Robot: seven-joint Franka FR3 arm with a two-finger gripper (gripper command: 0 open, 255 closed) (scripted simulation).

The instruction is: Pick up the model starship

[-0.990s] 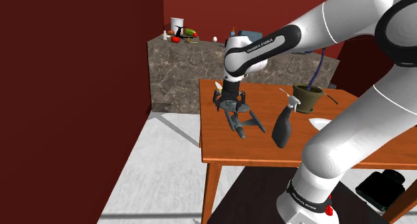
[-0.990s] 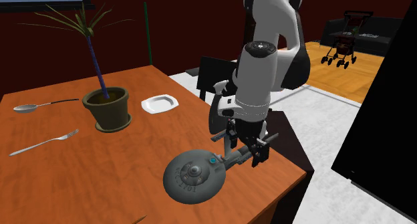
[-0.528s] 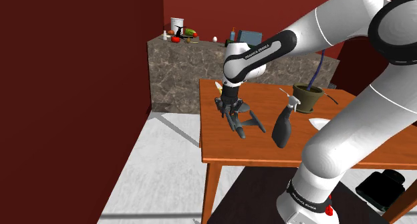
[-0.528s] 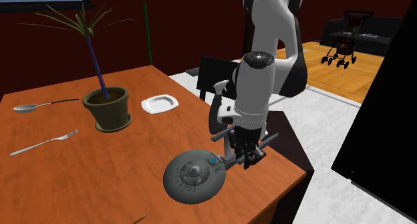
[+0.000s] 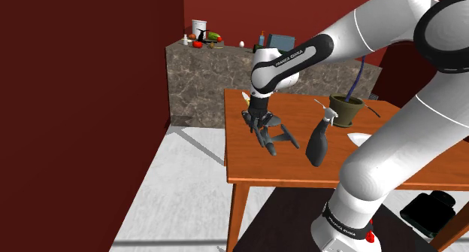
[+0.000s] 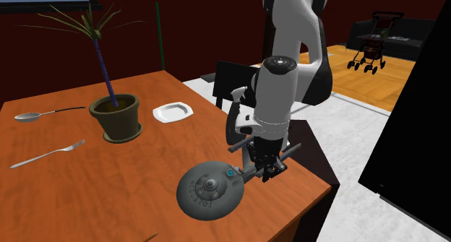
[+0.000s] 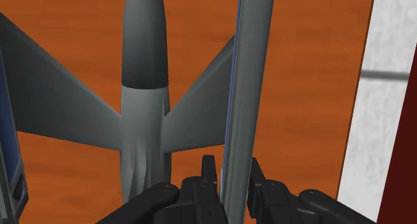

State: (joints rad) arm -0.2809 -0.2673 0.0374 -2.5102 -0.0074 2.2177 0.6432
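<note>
Clamping one long thin tube of the model starship [image 7: 143, 102], the black pincer [image 7: 232, 166] has a finger pressed on each side of that tube, near the ship's back end. The ship's other tube and its front are cut off by the edges of the wrist view. From the shoulder view the ship is a dark, tangled shape under the hand, and its parts are hard to tell apart. The white arm [image 6: 278, 96] comes down right over the ship's tail and hides some of it. The ship is on the orange counter [image 6: 72, 197], with its big grey dish close to the counter's edge. Past that edge is a pale floor [image 5: 180, 190], with dark red walls [image 5: 83, 100] by it. A black area [image 6: 426, 132] rises to one side of the ship. A dark spray bottle [image 5: 316, 144] stands upright near the ship. Further from the ship are a brown pot [image 6: 116, 118] with a spiky plant [image 6: 101, 53], a small white plate [image 6: 172, 112], a fork [image 6: 48, 154] and a spoon [image 6: 45, 114]. Well away from the ship, a stone counter [image 5: 203, 77] holds little things too small to name, and a stroller [image 6: 371, 49] stands far off.
</note>
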